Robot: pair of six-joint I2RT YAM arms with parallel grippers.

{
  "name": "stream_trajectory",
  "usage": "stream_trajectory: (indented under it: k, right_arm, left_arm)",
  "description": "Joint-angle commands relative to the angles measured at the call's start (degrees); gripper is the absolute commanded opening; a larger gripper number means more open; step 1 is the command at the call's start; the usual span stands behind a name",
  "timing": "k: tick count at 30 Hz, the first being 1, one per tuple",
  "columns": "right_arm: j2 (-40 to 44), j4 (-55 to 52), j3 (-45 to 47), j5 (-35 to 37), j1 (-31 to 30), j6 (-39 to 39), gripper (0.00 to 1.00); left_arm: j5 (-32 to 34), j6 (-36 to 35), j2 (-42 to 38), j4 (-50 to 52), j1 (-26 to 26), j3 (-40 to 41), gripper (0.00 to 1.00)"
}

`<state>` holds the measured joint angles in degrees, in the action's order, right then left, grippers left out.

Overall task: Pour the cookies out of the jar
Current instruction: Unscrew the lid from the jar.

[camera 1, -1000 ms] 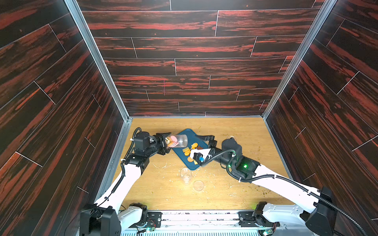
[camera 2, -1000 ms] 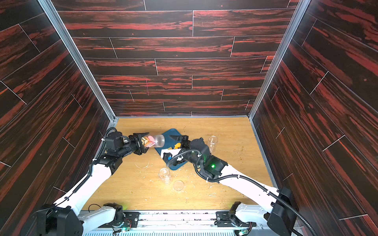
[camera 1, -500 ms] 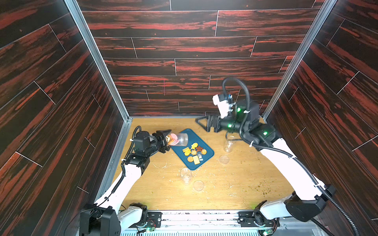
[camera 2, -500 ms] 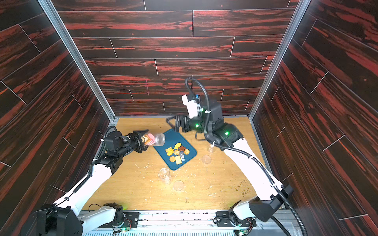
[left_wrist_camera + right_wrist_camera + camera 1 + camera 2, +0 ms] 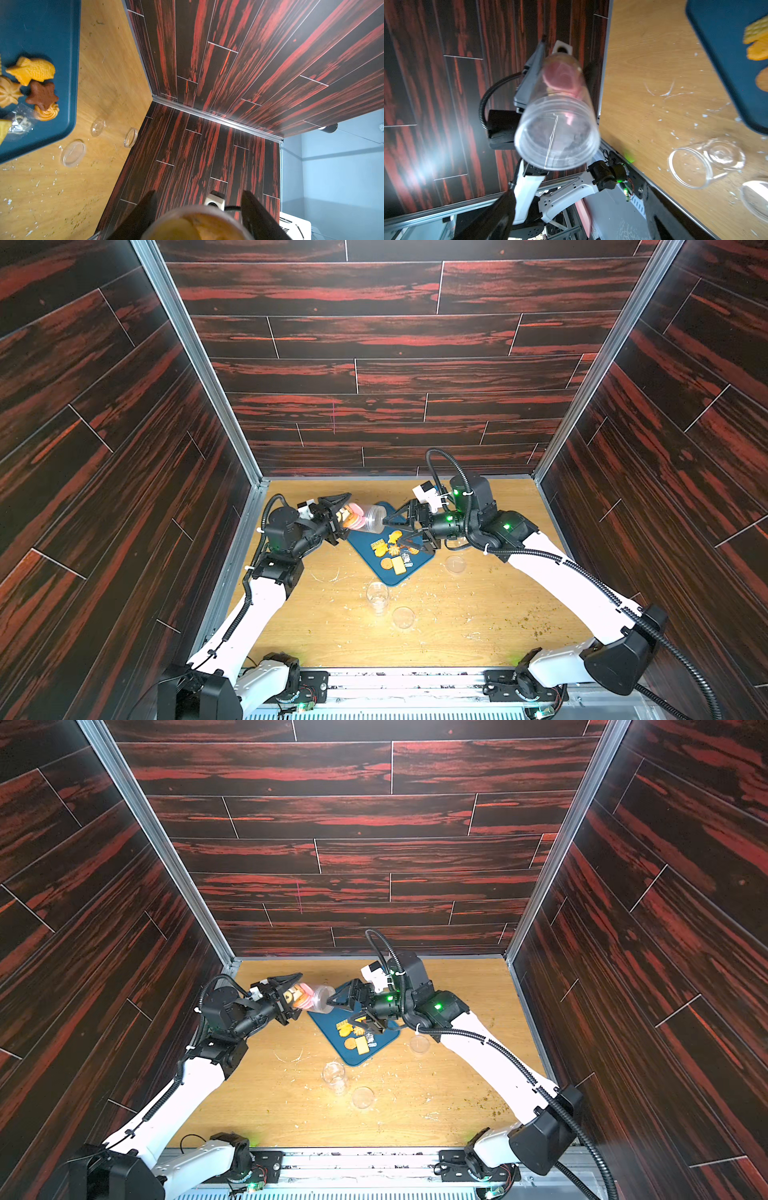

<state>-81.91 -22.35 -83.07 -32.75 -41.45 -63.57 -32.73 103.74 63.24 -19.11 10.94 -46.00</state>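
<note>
Partly done: cookies (image 5: 390,549) lie on the blue tray (image 5: 388,576) amid the worktop (image 5: 457,614), but pink rounds (image 5: 356,516) and tan biscuits (image 5: 344,515) sit inside the clear ribbed plastic jar (image 5: 372,516), clamped sideways by the left gripper (image 5: 338,519) toward the far-left corner; the right gripper (image 5: 395,531) gapes beside its seemingly capped end.

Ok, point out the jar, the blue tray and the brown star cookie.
jar (image 5: 560,108): right wrist view, middle of its clear wall.
blue tray (image 5: 41,27): left wrist view, bare floor.
brown star cookie (image 5: 42,95): left wrist view, its centre.
</note>
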Motion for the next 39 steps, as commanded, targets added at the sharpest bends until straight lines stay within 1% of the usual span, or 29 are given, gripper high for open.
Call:
stream_trajectory:
  k: [1,14,18,20,26,34,39]
  right_arm:
    - [0.04,3.62,-0.98,-0.57,-0.43,-2.85,0.99]
    - [-5.39,4.6,-4.33,0.15,-0.41,-4.6,0.98]
    - [-6.58,5.64,-4.89,-0.3,-0.44,-5.23,0.95]
    - [-6.94,6.46,-4.8,-0.57,-0.43,-5.62,0.91]
    - [-8.04,8.44,-4.82,-1.01,-0.52,-6.71,0.86]
    - [-8.71,8.33,-5.53,-0.56,-0.69,-6.95,0.87]
    - [-8.83,8.09,-5.94,-0.57,-0.71,-7.08,0.9]
  left_arm:
    - [-1.16,1.2,-2.33,-2.67,0.14,-1.01,0.62]
    - [-1.59,0.87,-3.12,-1.28,0.2,-0.32,0.62]
    - [-1.46,0.98,-2.97,-1.61,0.15,-0.23,0.62]
    - [-1.46,1.02,-2.91,-1.63,0.16,-0.31,0.62]
    - [-1.59,0.85,-2.86,-1.32,0.14,-0.14,0.62]
    - [-1.63,0.51,-2.95,-0.65,0.15,-0.13,0.62]
    - [-1.55,-0.11,-3.11,0.36,0.17,-0.12,0.62]
